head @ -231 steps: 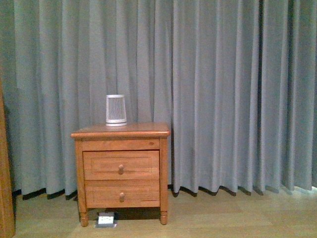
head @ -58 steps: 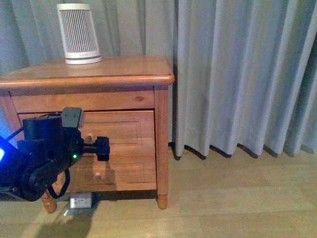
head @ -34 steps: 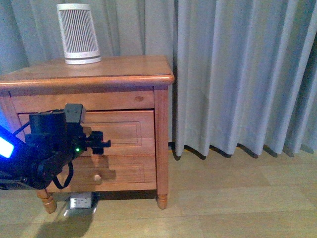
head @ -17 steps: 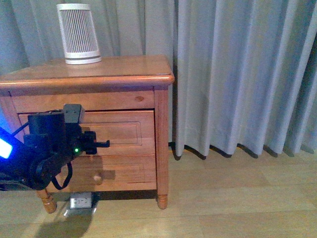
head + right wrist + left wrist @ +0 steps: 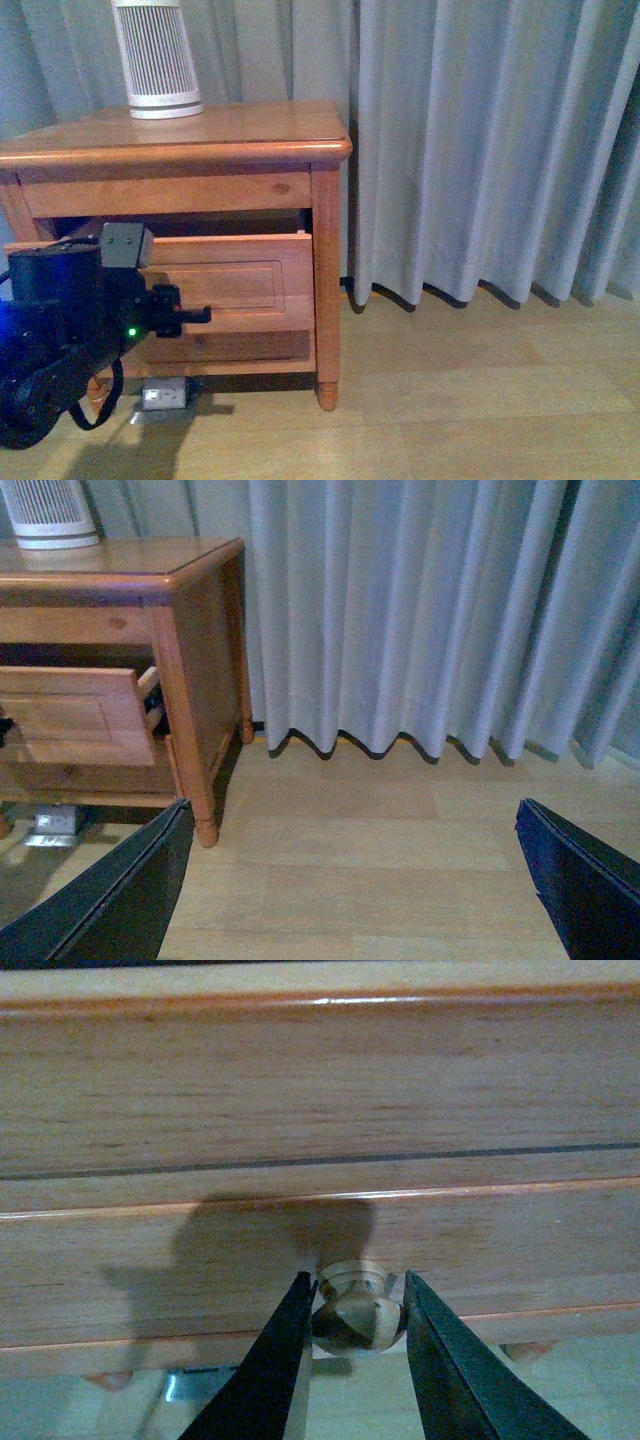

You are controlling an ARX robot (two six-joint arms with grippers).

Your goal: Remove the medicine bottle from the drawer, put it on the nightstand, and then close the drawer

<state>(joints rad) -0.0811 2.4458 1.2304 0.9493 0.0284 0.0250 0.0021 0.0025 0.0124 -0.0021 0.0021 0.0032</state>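
The left hand (image 5: pixel 357 1282) is clamped on the round wooden knob (image 5: pixel 355 1322) of the upper orange-brown wooden drawer (image 5: pixel 240 285). Its two dark fingers (image 5: pixel 270 1365) are close together, one pressed against each side of the knob, and they hold nothing else. In the front view this hand reaches in at the front of the small orange-brown wooden nightstand (image 5: pixel 200 152), with a green light glowing on the black arm behind it.

The drawer stands partly out of the nightstand, with a dark gap above its recessed panel front. Its inside is hidden in every view, so the medicine bottle cannot be seen.

The right hand (image 5: pixel 352 815) is spread wide and holds nothing. It hangs well apart from the nightstand, off its right side, above the pale wooden floor (image 5: pixel 480 400).

A tall white-and-grey ribbed tapered device (image 5: pixel 155 60) stands upright on the nightstand's top, towards the back. A grey pleated curtain (image 5: pixel 480 150) hangs behind the nightstand. A small pale box (image 5: pixel 163 396) lies on the floor under the nightstand; any marking on it is too small to read.
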